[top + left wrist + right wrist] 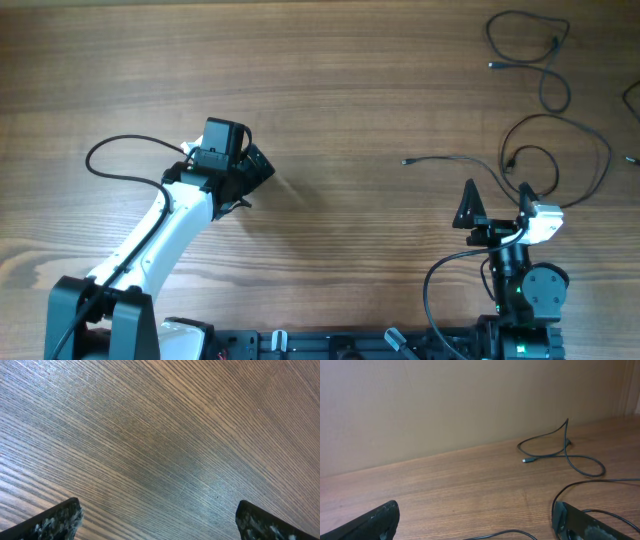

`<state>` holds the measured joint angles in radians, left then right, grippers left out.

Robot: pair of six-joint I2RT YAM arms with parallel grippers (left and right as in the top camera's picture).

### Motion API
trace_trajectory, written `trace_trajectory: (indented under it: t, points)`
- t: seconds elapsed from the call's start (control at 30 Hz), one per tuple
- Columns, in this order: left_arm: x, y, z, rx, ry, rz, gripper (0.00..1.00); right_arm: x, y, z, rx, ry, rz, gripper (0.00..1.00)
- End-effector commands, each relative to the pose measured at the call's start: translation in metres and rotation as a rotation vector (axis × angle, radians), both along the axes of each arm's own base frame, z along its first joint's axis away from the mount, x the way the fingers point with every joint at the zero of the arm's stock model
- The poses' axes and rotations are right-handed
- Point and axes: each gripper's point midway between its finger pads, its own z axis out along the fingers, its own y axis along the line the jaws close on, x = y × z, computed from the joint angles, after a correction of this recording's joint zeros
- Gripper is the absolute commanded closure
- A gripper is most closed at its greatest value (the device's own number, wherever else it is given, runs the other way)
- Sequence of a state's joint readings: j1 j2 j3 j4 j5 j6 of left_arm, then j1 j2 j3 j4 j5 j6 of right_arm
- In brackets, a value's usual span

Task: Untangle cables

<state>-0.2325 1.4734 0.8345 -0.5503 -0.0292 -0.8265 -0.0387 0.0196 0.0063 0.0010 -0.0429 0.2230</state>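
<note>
Thin black cables lie loose at the table's right side. One cable [540, 68] curls in loops at the far right corner. A second cable [450, 158] runs from a small plug end toward a wide loop that passes by my right gripper [497, 200], which is open and holds nothing. The right wrist view shows the far cable [560, 450] beyond my right gripper [475, 520] and another strand [515, 532] low between the fingers. My left gripper [255, 165] is open over bare wood, far from the cables; its wrist view shows only the left gripper [157, 522] and wood.
The wooden table [350, 80] fills the view. A short piece of another thin cable [630, 95] shows at the right edge. The left arm's own thicker cable [110, 150] loops beside it. A plain wall [445, 405] rises behind the table's far edge.
</note>
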Motion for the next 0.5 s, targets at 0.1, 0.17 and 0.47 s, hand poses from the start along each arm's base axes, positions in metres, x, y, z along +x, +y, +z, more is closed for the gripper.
trace_trajectory:
  t: [0.1, 0.17, 0.47]
  points:
    - [0.006, 0.006, 0.032, 0.014, -0.11, 0.007, 0.0, 0.0, -0.002, 0.0, 0.013, -0.002, -0.015, 0.0]
    - [0.004, 0.026, 0.066, 0.091, -0.218, 0.06, 0.0, 0.0, -0.002, 0.0, 0.013, -0.001, -0.015, 0.0]
    - [-0.046, 0.047, 0.145, 0.156, -0.584, -0.144, 0.0, 0.0, -0.002, 0.0, 0.013, -0.001, -0.015, 0.0]
